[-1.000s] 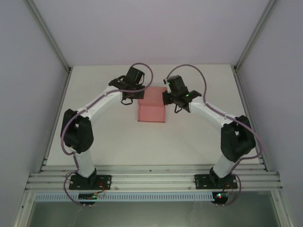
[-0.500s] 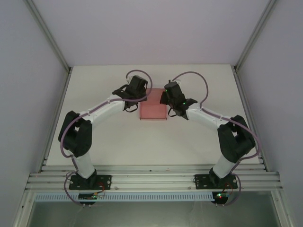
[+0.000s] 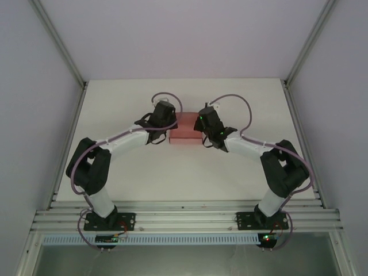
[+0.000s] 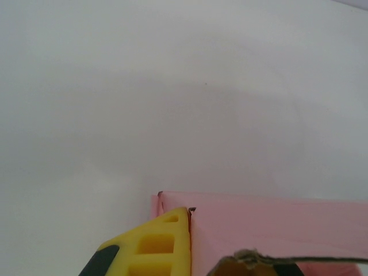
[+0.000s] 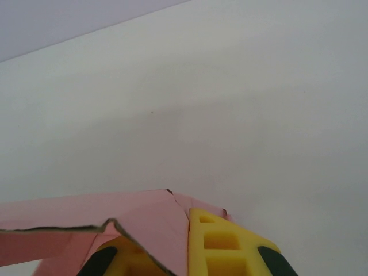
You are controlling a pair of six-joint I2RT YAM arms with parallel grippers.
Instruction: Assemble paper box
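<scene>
The pale pink paper box (image 3: 185,127) lies mid-table between my two grippers. My left gripper (image 3: 168,122) is at its left edge and my right gripper (image 3: 203,125) at its right edge. In the left wrist view, a pink wall of the paper box (image 4: 270,230) stands pinched beside my yellow finger (image 4: 158,244), with the left gripper (image 4: 213,244) shut on it. In the right wrist view, a folded pink panel (image 5: 86,215) runs between my yellow fingers (image 5: 221,247), and the right gripper (image 5: 158,233) is shut on it.
The white table (image 3: 230,98) ends in grey walls on the left, right and back. A metal rail (image 3: 184,215) with both arm bases runs along the near edge. Open tabletop lies behind and in front of the box.
Both grippers have come down a little, still holding the card. From above the pink shape now looks shorter but about as wide.
</scene>
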